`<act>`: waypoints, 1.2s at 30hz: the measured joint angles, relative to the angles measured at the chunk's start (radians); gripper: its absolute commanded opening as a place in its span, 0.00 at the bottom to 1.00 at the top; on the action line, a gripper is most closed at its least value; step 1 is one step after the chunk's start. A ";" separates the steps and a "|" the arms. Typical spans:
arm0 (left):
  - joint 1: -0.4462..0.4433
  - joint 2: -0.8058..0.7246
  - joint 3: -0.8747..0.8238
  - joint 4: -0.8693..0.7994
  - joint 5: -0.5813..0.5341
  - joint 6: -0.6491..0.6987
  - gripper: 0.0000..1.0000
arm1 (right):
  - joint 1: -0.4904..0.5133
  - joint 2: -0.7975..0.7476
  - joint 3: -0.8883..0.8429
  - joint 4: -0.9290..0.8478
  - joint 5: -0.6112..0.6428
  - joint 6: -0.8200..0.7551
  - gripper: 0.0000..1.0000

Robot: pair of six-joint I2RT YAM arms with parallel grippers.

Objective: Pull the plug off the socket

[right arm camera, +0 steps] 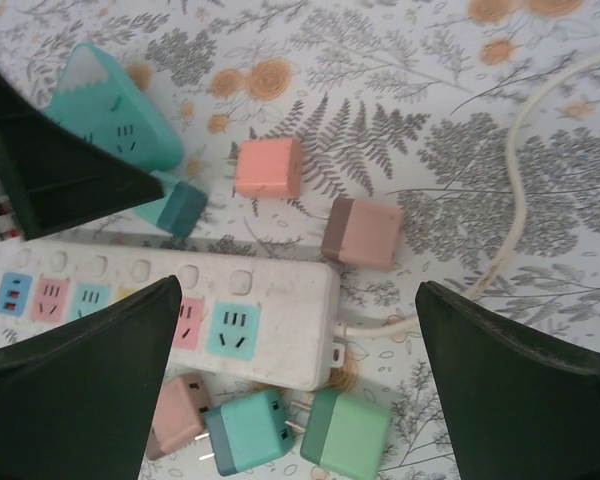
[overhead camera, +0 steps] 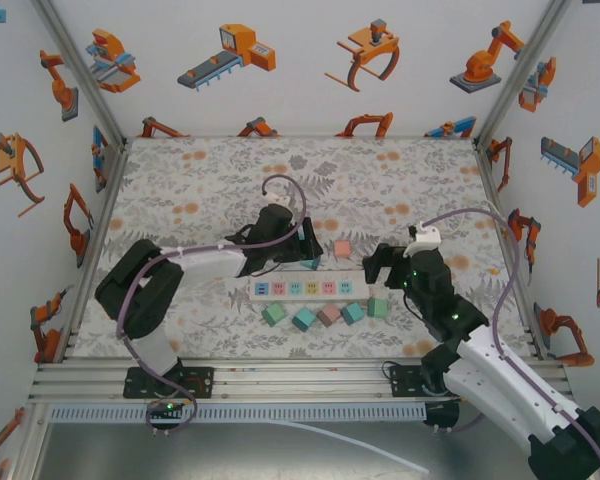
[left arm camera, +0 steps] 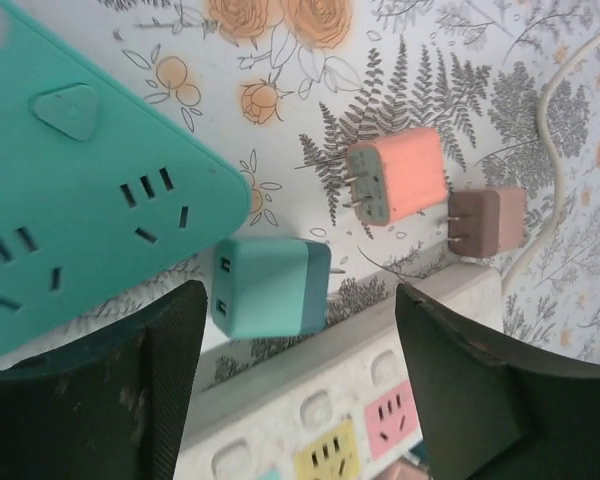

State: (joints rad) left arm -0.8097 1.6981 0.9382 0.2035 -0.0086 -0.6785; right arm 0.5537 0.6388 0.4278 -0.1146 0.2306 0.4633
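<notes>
The white power strip (overhead camera: 302,288) lies across the middle of the table, its coloured sockets (right arm camera: 232,330) showing no plug in them. A teal plug (left arm camera: 270,286) lies loose on the mat just behind the strip (left arm camera: 320,405). My left gripper (left arm camera: 298,300) hovers over it, open, and neither finger touches the plug. That gripper (overhead camera: 298,248) sits behind the strip's middle. My right gripper (right arm camera: 300,290) stands open above the strip's right end (right arm camera: 280,320), with nothing between its fingers (overhead camera: 375,268).
A large teal socket block (left arm camera: 80,190) lies by the left gripper. A pink plug (left arm camera: 398,178) and a brown-pink plug (left arm camera: 488,220) lie behind the strip. Several loose plugs (overhead camera: 329,315) line its front. The white cable (right arm camera: 515,190) runs off the right end.
</notes>
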 measured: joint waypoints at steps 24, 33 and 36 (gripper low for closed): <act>-0.045 -0.805 -0.407 -0.227 -0.789 0.517 0.81 | -0.417 0.501 0.048 0.202 0.320 -0.219 0.99; -0.008 -0.898 -0.555 -0.173 -0.988 0.612 0.92 | -0.435 0.772 0.041 0.542 0.142 -0.386 0.89; 0.039 -0.951 -0.624 -0.095 -0.966 0.689 0.96 | -0.435 0.842 0.058 0.606 0.090 -0.439 0.91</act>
State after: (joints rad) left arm -0.7708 0.7471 0.3145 0.1081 -0.9745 0.0101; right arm 0.1188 1.4807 0.4854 0.4911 0.3202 0.0246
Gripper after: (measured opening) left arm 0.941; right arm 0.904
